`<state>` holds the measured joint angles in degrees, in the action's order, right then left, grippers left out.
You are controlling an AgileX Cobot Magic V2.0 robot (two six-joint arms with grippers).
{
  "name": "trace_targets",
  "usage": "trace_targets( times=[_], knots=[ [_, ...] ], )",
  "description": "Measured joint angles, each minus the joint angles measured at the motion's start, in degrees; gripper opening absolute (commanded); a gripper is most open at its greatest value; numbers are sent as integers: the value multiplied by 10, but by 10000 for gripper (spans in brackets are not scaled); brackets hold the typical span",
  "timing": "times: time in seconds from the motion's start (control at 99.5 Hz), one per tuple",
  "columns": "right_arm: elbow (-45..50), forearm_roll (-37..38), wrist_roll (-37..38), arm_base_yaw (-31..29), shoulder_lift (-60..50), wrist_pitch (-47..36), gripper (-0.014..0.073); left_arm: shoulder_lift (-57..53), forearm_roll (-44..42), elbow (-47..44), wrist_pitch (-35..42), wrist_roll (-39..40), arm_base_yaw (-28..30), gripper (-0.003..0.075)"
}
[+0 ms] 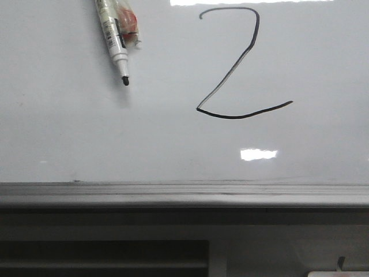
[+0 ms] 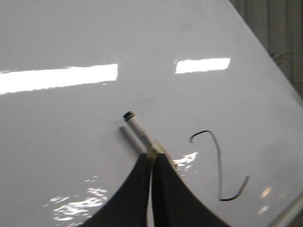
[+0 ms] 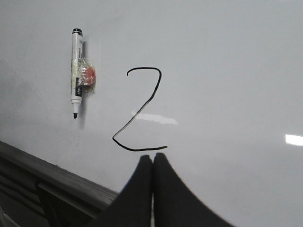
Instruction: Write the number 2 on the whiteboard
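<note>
Number 2 (image 1: 242, 63) stands complete in black on the whiteboard (image 1: 69, 133), above its grey ledge (image 1: 184, 193); a marker (image 1: 113, 37) hangs tip-down to its left, apart from it; left gripper (image 2: 152, 158) is closed, empty; right gripper (image 3: 152, 158) is closed, empty

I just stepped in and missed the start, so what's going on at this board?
A two-armed robot is at the whiteboard. A complete number 2 is drawn in black. The marker, uncapped, sits left of the figure, tip pointing down. In the left wrist view the left gripper appears closed on nothing, in front of the marker. The right gripper is shut on nothing, facing the board just below the 2.
</note>
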<state>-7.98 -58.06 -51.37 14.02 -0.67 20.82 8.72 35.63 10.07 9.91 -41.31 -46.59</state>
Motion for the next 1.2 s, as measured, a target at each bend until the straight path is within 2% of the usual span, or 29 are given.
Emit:
trace_targets(
  times=[0.201, 0.261, 0.362, 0.503, 0.794, 1.196],
  knots=[
    [0, 0, 0, 0, 0, 0, -68, -1, -179, -27, -32, 217, 213, -20],
    [0, 0, 0, 0, 0, 0, -68, -12, -229, -38, -55, 274, 260, -20],
    [0, 0, 0, 0, 0, 0, -68, -51, -270, -56, -90, 316, 326, -20],
    [0, 0, 0, 0, 0, 0, -68, -90, -284, -78, -111, 331, 396, -20],
    [0, 0, 0, 0, 0, 0, -68, -90, -285, -100, -119, 336, 459, -20],
    [0, 0, 0, 0, 0, 0, -68, -90, -284, -101, -147, 336, 463, -20]
  ],
)
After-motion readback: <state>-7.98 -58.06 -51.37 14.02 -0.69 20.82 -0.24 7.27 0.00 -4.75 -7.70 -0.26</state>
